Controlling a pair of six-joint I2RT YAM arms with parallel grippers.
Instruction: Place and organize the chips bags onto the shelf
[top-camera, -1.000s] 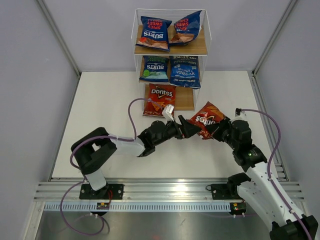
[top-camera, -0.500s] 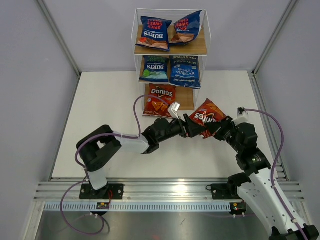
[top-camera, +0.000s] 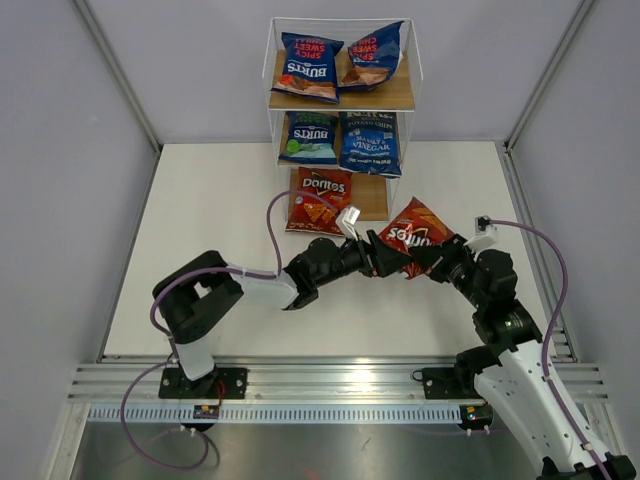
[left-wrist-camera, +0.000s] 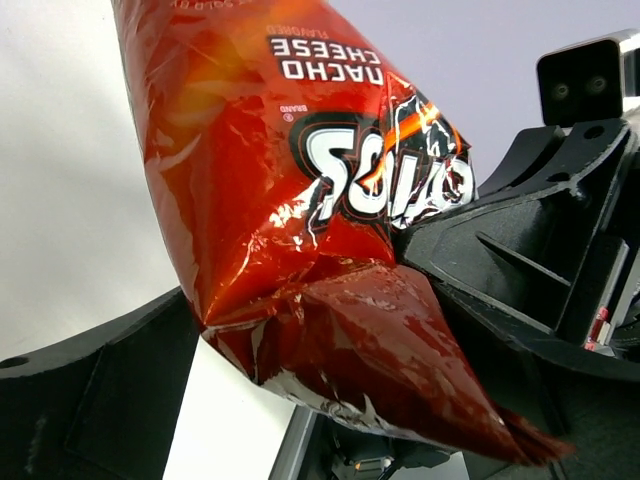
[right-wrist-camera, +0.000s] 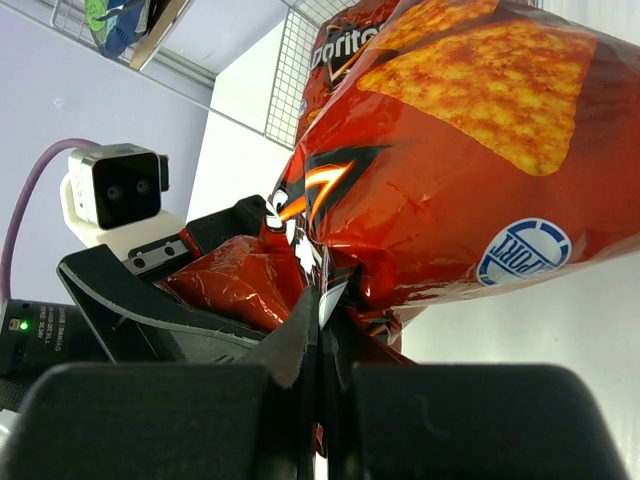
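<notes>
A red-orange Doritos bag (top-camera: 415, 230) hangs above the table in front of the shelf (top-camera: 390, 95). My right gripper (top-camera: 428, 262) is shut on its side edge. My left gripper (top-camera: 380, 256) stands open, its two fingers either side of the bag's lower end (left-wrist-camera: 330, 330); the right finger (left-wrist-camera: 520, 300) is against the foil and the left finger (left-wrist-camera: 100, 400) is apart from it. The shelf holds two Burts bags (top-camera: 308, 64) on the top board. A third Burts (top-camera: 307, 136) and a Sea Salt & Vinegar bag (top-camera: 369, 142) are on the middle board. A second Doritos bag (top-camera: 319, 198) lies on the bottom board.
The bottom board has bare wood (top-camera: 372, 200) to the right of the lying Doritos bag. White table surface (top-camera: 210, 220) spreads left of the arms. Grey walls and metal posts close in the cell. The left wrist camera (right-wrist-camera: 115, 190) shows close beside the held bag.
My left arm has shifted slightly right, and its open fingers still sit around the lower end of the held Doritos bag. The right arm and bag have shifted slightly up.
</notes>
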